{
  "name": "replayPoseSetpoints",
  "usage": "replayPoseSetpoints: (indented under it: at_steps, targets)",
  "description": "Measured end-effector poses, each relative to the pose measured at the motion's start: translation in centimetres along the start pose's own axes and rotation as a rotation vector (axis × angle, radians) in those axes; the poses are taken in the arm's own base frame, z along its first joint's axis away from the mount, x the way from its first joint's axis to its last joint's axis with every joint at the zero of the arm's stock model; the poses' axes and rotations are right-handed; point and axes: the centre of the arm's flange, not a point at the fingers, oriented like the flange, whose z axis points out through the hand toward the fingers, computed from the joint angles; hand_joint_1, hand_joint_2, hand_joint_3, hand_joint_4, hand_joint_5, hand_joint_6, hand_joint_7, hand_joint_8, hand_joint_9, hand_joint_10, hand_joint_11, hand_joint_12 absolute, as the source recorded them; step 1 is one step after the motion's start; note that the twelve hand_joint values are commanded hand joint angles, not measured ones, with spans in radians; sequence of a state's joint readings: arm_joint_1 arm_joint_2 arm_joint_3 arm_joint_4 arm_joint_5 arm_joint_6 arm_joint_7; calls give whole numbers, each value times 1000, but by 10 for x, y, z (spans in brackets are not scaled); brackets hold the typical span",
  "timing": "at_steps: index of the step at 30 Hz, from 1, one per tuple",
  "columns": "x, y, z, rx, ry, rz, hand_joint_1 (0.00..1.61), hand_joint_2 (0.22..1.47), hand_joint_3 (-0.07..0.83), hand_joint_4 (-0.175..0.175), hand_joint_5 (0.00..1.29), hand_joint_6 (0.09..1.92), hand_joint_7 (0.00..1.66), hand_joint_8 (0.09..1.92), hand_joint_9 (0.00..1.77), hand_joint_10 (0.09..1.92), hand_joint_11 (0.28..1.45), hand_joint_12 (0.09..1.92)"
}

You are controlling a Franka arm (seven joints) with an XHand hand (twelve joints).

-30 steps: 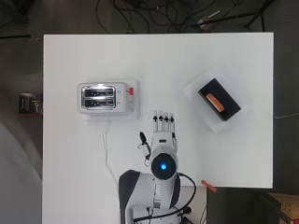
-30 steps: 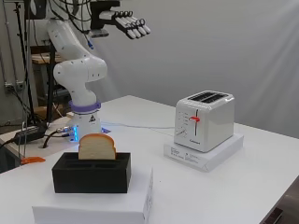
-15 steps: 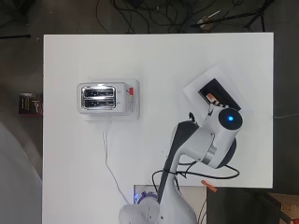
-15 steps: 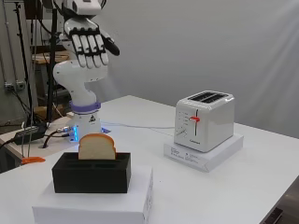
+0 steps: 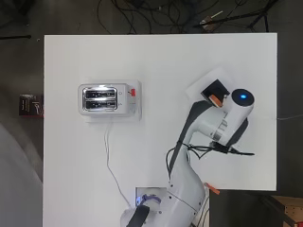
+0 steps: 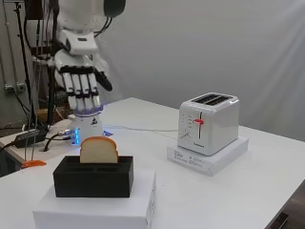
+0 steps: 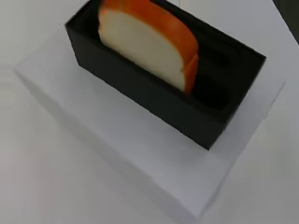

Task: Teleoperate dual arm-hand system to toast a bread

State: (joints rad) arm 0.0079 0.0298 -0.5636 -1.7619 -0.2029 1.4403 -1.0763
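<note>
Side view shows your hand spread wide, empty, above the bread slice standing in its black holder; descend straight (fingers flanking the crust), then pinch.

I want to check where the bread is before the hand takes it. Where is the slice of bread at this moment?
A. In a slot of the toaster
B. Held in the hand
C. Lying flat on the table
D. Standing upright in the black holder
D: the slice of bread stands upright in the black holder, with the hand open above it, apart from it, and the toaster slots empty.
</note>
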Motion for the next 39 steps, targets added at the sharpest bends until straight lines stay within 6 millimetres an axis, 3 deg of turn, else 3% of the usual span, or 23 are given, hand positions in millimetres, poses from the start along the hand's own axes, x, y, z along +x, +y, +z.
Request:
replayPoseSetpoints:
  at_steps: [4,6,8,10,12,15,19,24,28,29,30,31,33,34,37,39]
  targets:
    - [36,-63,-59,-157,30,-168,237,1034,-1,-5,447,87,512,87,585,87,434,87]
    - [26,-82,-85,-209,85,-206,243,1035,0,-3,448,87,511,87,585,87,436,87]
    - [-2,-73,-94,-209,156,-203,245,1036,0,2,444,87,512,87,586,87,437,87]
    - [-32,-33,-77,-151,219,-179,244,1037,0,4,440,87,532,87,602,87,445,87]
    - [-36,8,-44,-74,238,-170,237,1038,1,6,440,87,548,87,621,87,456,87]
    - [-11,62,21,47,207,-174,227,1036,0,11,443,87,553,87,634,87,458,87]
    - [6,98,80,120,160,-161,221,1026,-4,16,447,87,531,87,617,87,445,87]
    - [12,98,94,113,136,-172,289,995,-6,15,485,87,581,87,677,87,445,87]
    - [29,79,101,110,140,-237,382,998,0,25,533,87,611,87,701,87,448,87]
    - [34,74,103,112,142,-254,752,1016,1,-47,688,396,805,238,888,229,567,87]
    - [36,72,104,116,142,-259,988,1053,1,-81,771,717,964,480,1063,367,694,87]
    - [36,72,105,119,143,-259,1114,1086,0,-95,796,946,1056,625,1183,366,768,92]
    - [31,80,110,128,162,-236,1297,1111,1,-150,749,1181,1034,804,1148,727,816,101]
    - [28,85,114,136,173,-220,1289,1118,-5,-150,763,1209,1084,780,1171,685,831,107]
    - [18,98,119,124,203,-176,1257,1116,1,-159,793,1210,1182,699,1358,257,849,137]
    - [12,99,117,106,225,-167,1254,1118,0,-171,792,1204,1194,698,1416,127,847,152]
